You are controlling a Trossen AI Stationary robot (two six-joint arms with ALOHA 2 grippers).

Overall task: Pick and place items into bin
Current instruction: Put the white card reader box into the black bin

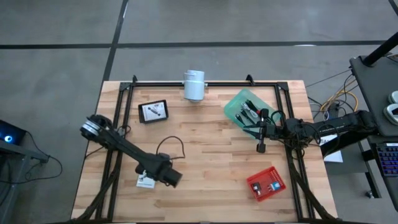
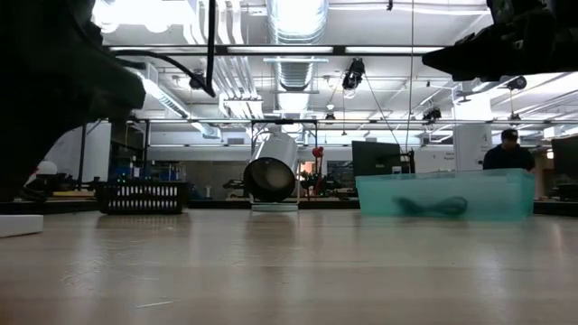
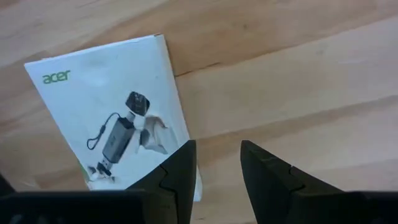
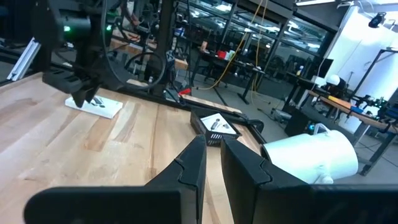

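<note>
A white flat packet [image 3: 112,124] printed with "acer" and a dark adapter lies flat on the wooden table near its front left [image 1: 146,181]. My left gripper [image 3: 217,168] hangs above the table right beside that packet [image 1: 163,176], pointing down and open, with only bare wood between its fingers. A thin black cord [image 1: 169,147] hangs looped in the air from my left arm. The green bin [image 1: 249,107] at the far right holds black cords [image 2: 433,206]. My right gripper [image 4: 212,163] is shut and level next to the bin [image 1: 262,134], holding nothing.
A black box [image 1: 153,111] with a printed top sits at the far left. A white cylinder [image 1: 193,85] stands at the far edge's middle. A red basket [image 1: 265,183] rests near the front right. Bare wood spreads across the table's middle. A person [image 2: 508,152] sits far behind the table.
</note>
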